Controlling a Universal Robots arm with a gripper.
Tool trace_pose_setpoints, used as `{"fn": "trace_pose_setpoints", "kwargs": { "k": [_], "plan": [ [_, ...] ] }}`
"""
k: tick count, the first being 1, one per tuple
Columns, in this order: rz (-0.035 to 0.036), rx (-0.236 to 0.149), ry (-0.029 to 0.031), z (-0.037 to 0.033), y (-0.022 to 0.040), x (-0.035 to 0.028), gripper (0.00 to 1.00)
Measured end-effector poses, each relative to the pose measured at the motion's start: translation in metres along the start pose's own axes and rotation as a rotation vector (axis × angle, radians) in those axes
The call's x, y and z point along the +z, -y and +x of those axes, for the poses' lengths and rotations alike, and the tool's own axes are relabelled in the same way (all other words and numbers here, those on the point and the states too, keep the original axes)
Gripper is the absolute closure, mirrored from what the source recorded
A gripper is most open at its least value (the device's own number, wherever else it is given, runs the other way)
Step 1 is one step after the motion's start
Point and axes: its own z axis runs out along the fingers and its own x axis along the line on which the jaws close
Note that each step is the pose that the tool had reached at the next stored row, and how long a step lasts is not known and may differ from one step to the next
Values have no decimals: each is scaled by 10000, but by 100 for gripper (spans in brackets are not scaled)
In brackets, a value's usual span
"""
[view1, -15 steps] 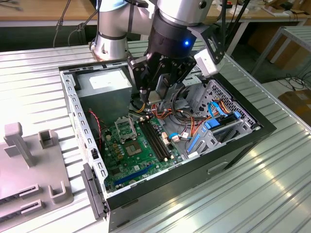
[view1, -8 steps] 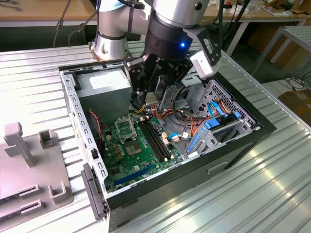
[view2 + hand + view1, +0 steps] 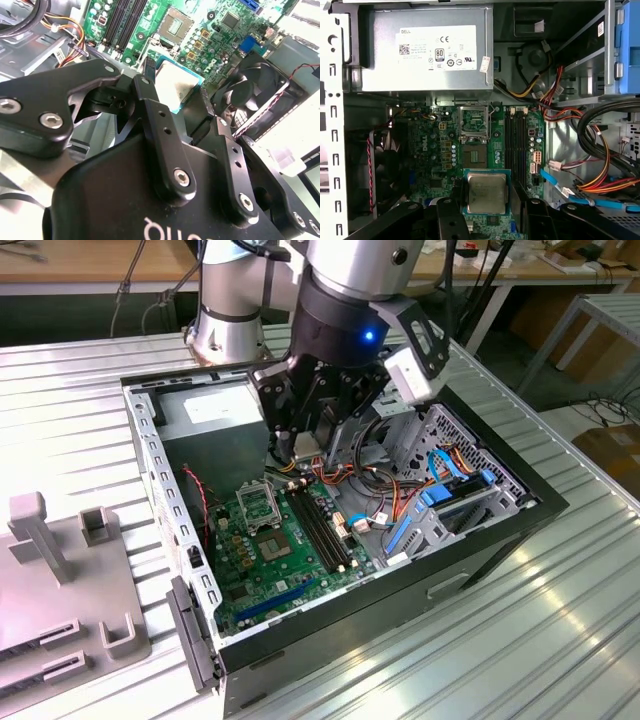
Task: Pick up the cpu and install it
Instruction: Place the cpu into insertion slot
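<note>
Your gripper (image 3: 308,445) hangs inside the open computer case (image 3: 500,530), in the upper middle of the exterior view. The arm (image 3: 345,280) comes down to it from the top edge of that frame. Its 2 black fingers (image 3: 150,107) are clamped on the cpu (image 3: 176,85). In both wrist views you can see the flat square chip pinched by 2 opposite edges. Its dull grey metal top faces the cameras, with a thin teal border around it.

In the first wrist view the cpu (image 3: 486,192) is held above the green motherboard (image 3: 432,150), square-on between the fingers and not seated. The socket (image 3: 475,157) lies open with its contacts showing and its shiny hinged socket frame (image 3: 474,120) swung up. The socket is near the cpu but apart from it, between the chip and the grey power supply (image 3: 427,55). The long black memory slots (image 3: 518,145) run just beside the socket.

In the second wrist view a black fan (image 3: 250,90) sits just beside the gripper.

In the exterior view the case stands on a slatted metal table (image 3: 520,660). A grey fixture (image 3: 60,580) lies in the lower left of the frame, close beside the case.
</note>
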Motion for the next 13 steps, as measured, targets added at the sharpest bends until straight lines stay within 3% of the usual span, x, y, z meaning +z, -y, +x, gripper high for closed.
{"fn": "trace_pose_setpoints", "kwargs": {
  "k": [13],
  "plan": [
    [1,2,-1,28,1,85,53]
  ]
}}
